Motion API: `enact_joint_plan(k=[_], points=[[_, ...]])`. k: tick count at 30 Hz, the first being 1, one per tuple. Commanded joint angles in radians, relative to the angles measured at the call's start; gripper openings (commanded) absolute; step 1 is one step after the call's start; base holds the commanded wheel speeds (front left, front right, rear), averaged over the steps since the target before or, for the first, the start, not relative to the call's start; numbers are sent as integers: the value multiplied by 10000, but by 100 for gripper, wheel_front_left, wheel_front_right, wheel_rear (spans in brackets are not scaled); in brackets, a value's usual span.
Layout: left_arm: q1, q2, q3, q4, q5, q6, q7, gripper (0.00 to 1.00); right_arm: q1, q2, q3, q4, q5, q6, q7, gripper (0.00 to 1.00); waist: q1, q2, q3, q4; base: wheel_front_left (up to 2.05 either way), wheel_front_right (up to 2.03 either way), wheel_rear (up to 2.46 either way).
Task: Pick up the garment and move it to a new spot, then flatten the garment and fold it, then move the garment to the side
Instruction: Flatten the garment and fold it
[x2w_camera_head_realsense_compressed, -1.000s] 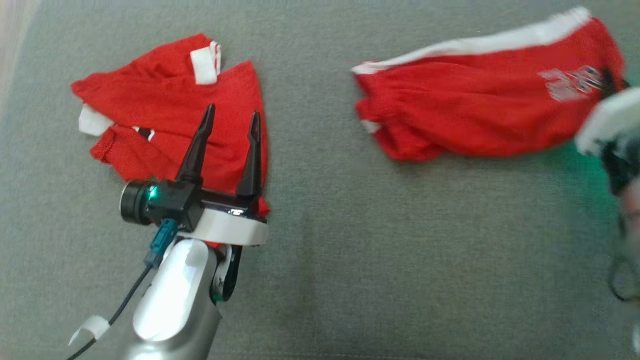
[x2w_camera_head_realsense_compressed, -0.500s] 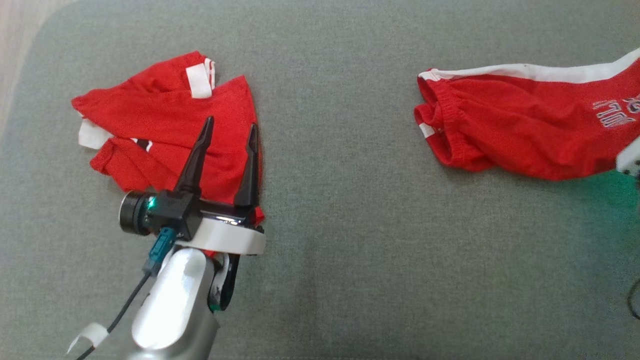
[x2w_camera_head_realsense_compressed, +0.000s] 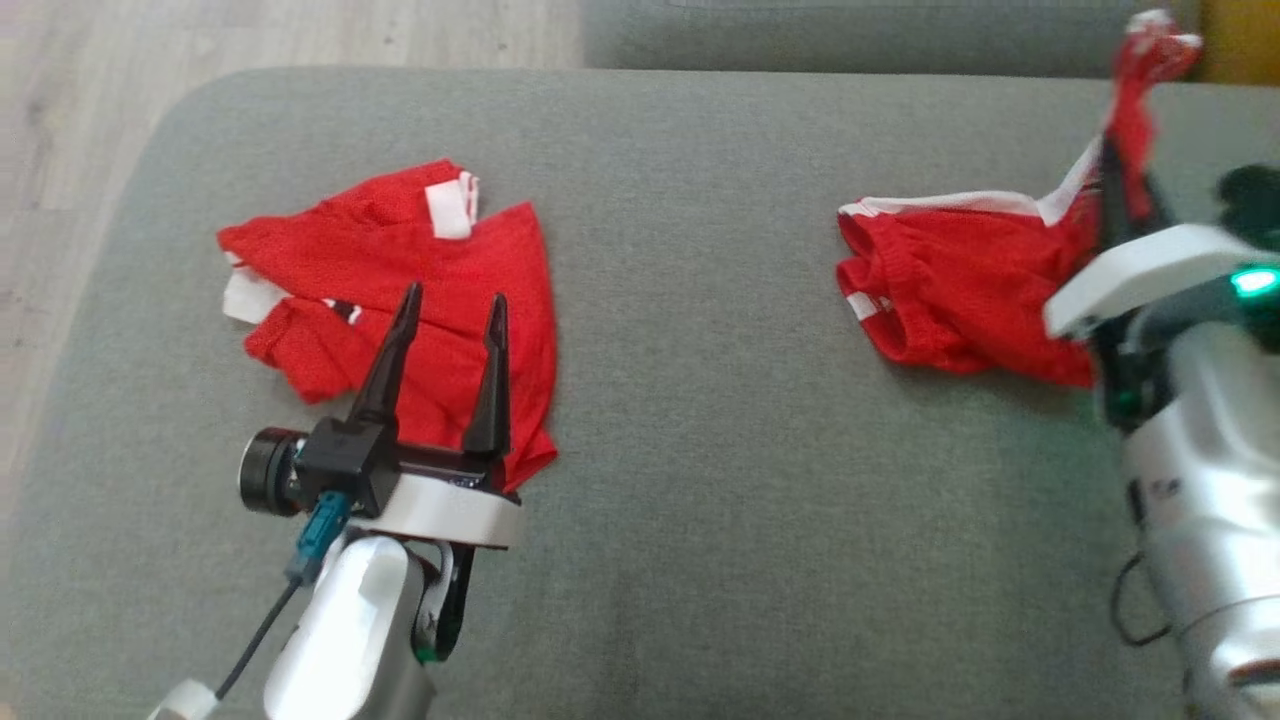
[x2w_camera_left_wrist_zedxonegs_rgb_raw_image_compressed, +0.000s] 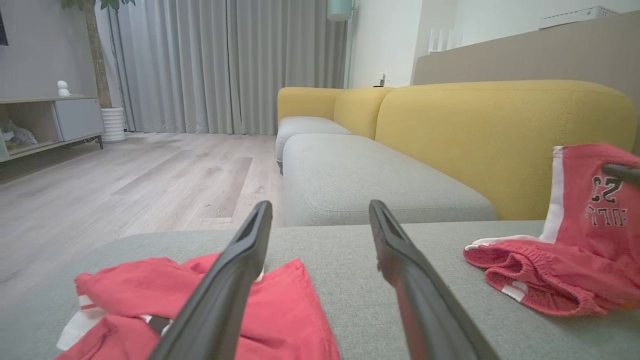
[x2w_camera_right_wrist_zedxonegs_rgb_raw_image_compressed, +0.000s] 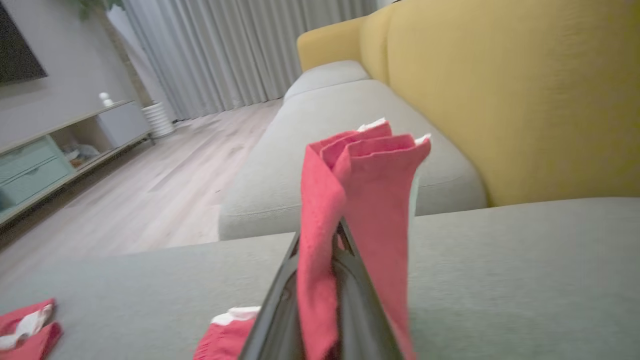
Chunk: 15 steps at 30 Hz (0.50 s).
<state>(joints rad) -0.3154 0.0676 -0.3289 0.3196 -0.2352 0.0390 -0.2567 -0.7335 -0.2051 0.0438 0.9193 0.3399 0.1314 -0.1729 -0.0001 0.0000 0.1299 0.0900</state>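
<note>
While my right gripper (x2w_camera_head_realsense_compressed: 1122, 185) is pressed together on a bunched fold of the red shorts (x2w_camera_head_realsense_compressed: 950, 300), that end is lifted toward the yellow backrest (x2w_camera_left_wrist_zedxonegs_rgb_raw_image_compressed: 500, 140). The rest, gathered waistband included, lies crumpled on the grey seat cushion (x2w_camera_head_realsense_compressed: 700, 450) at my right. My right wrist view shows several layers of cloth (x2w_camera_right_wrist_zedxonegs_rgb_raw_image_compressed: 370, 200) standing up past my fingertips.

My left gripper (x2w_camera_head_realsense_compressed: 452, 300) is spread wide and holds nothing. It hangs over the near edge of a second red garment (x2w_camera_head_realsense_compressed: 400, 270) on the left of the cushion, well apart from the shorts.

I judge the shorts light, limp and a little stretchy — they will sag and drag rather than keep any shape. A thick pinch like this could shed a layer. For flattening, I would want firmer holds on the waistband or along the white side stripe, one corner in each gripper.
</note>
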Motion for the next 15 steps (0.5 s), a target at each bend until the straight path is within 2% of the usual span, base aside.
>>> enact_joint_plan(k=[1,9,15], points=[[-145,103,331,-294,47,-15,-51,100,-56,155,285,-384,53,-7,48,0,1,0,-89,119,0,0,0],[146,131,353,-357,-11,7,-51,100,792,491,1958,-901,241,-7,575,0,1,0,-180,496,0,0,0],[164,124,347,-396,-19,31,-51,100,1429,368,3255,-851,26,-7,901,0,1,0,-143,578,0,0,0]])
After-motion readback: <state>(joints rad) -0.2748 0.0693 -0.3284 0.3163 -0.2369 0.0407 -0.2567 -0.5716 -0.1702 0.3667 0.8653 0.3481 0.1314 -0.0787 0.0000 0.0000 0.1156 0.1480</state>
